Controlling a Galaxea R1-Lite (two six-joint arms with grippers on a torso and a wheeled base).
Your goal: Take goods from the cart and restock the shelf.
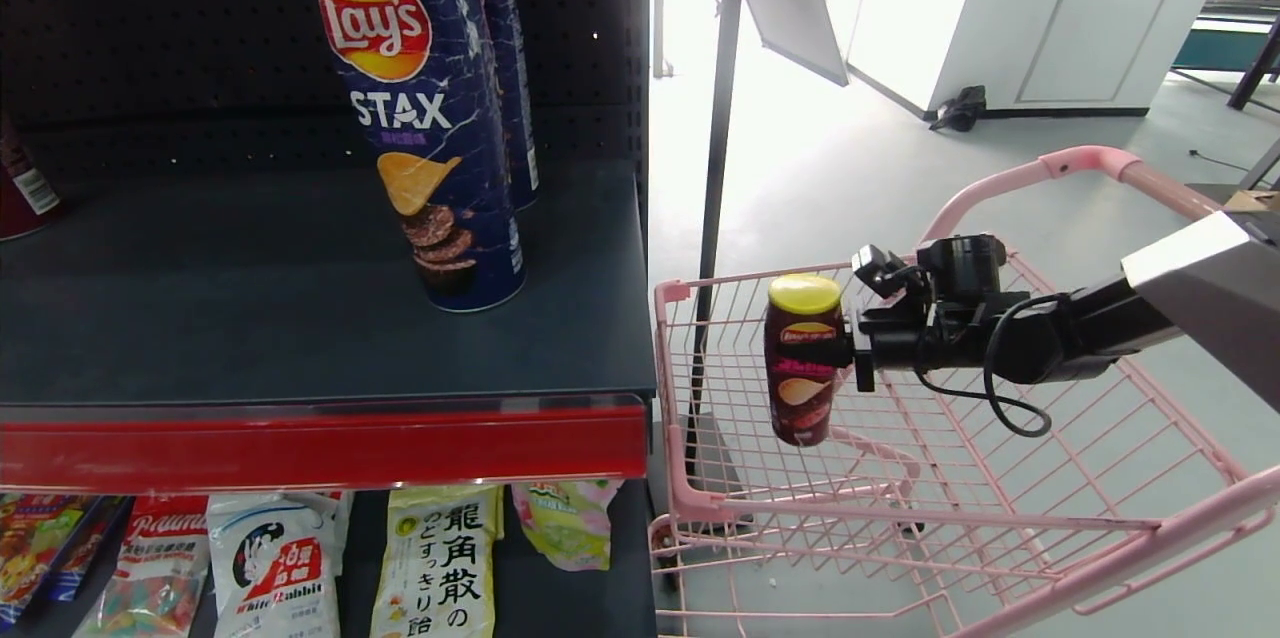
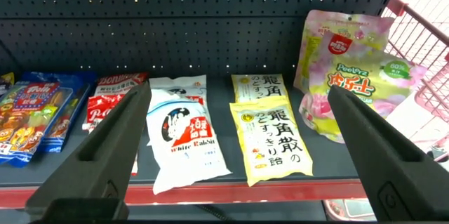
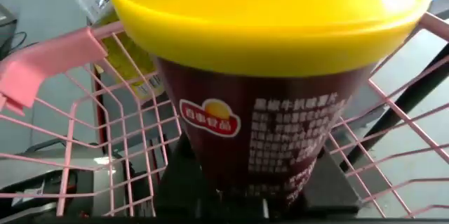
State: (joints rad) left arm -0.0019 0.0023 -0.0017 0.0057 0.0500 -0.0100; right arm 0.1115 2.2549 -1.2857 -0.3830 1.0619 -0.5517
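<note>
My right gripper [image 1: 850,353] is shut on a dark red chip can [image 1: 802,358] with a yellow lid, held upright above the front of the pink wire cart [image 1: 1000,518]. The same chip can [image 3: 270,112] looms close in the right wrist view, its yellow lid toward the camera. On the dark shelf board [image 1: 250,318] to the left stand tall blue chip cans [image 1: 430,108]. My left gripper [image 2: 235,147] hangs open in front of the lower shelf, its two dark fingers [image 2: 98,154] spread wide over snack bags.
Snack bags lie on the lower shelf: a white bag [image 2: 182,129], a yellow bag [image 2: 270,136], a pink-green bag [image 2: 351,69]. A red price rail [image 1: 320,448] fronts the upper shelf. A black stand pole [image 1: 715,148] rises between shelf and cart. Another red can [image 1: 22,183] sits at the shelf's far left.
</note>
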